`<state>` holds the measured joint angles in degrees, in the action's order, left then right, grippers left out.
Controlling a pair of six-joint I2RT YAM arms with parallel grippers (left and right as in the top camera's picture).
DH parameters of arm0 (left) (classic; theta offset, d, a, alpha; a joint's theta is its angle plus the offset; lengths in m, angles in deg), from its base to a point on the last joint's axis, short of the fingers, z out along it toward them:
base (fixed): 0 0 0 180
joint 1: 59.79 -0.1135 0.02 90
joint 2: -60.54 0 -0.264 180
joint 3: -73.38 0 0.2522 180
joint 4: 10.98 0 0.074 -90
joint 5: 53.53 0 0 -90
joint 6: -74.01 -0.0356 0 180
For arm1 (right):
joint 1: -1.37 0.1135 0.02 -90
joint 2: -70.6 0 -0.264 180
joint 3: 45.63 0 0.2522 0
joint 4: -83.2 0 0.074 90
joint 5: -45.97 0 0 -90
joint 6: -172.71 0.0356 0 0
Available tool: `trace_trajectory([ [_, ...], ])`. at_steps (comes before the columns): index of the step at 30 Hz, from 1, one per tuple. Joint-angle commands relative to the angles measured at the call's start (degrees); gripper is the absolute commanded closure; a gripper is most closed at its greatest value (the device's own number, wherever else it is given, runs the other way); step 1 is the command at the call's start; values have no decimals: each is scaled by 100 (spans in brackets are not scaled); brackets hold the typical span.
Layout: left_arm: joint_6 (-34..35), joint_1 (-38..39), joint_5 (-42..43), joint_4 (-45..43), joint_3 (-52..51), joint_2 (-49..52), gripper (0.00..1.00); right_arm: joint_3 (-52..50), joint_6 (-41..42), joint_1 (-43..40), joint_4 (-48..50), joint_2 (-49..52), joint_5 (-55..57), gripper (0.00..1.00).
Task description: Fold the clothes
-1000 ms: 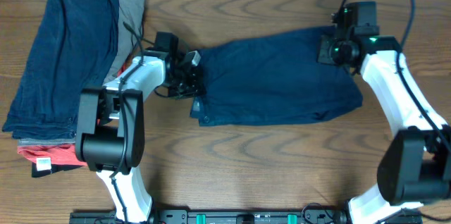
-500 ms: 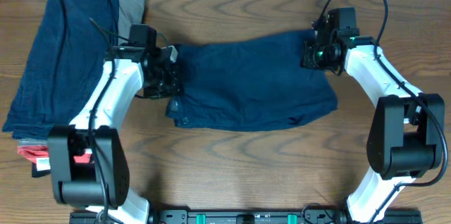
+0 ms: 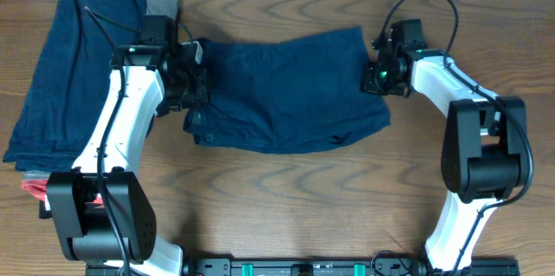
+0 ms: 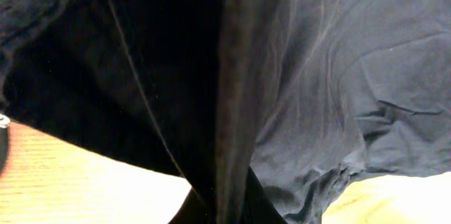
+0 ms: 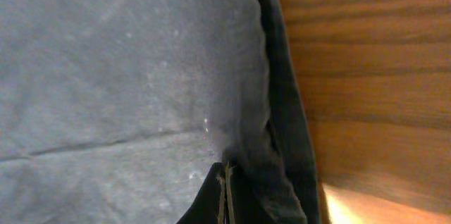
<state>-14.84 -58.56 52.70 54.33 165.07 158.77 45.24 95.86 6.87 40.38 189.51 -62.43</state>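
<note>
**Item:** shorts, one pair, dark navy.

**Location:** Spread across the middle of the bench, long side running left to right. They lie just beside the stack of folded clothes on your left. Whether the two touch cannot be told from above.

**Handling:** Expect soft, light, limp cloth with no stiffness of its own.
- It will likely sag and crease wherever you leave it unsupported.
- It will probably drag on the wood rather than slide cleanly.
- It is not fragile.
- The thicker seamed edges should give you the surest hold. A pinch in the open middle may catch only one layer.

**Holds at present:** The left end effector is at the left edge of the shorts and the right end effector is at the right edge. Each is pressed together on a fold of the cloth.

**What each view adds:**
- **Overhead:** You get the whole outline, a corner of cloth trailing below the left end effector, and the stack. You see the fingers at both edges.
- **Left wrist:** A thick fold runs down to the bottom of the frame. Cloth and fingers are equally dark there, so treat the pinch as a reading rather than a certainty.
- **Right wrist:** The hemmed edge is drawn into a narrow closed gap, with bare wood to its right. This grip is the plainer of the two.
</note>
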Motion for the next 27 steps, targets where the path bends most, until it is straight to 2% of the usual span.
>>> trace_trajectory([
  [1, -160, -31, -92, 55, 343, -149, 94, -9, -37, 96, 66, 199, -72, 99],
  [9, 149, 103, 177, 138, 522, -122, 94, -11, -33, 98, 111, 400, -92, 99],
  [16, 376, 763, 166, -13, 518, 68, 94, -11, -35, 101, 140, 400, -118, 99],
  [27, 994, 1650, 177, -754, 520, 114, 94, -11, -35, 175, 142, 400, -114, 99],
])
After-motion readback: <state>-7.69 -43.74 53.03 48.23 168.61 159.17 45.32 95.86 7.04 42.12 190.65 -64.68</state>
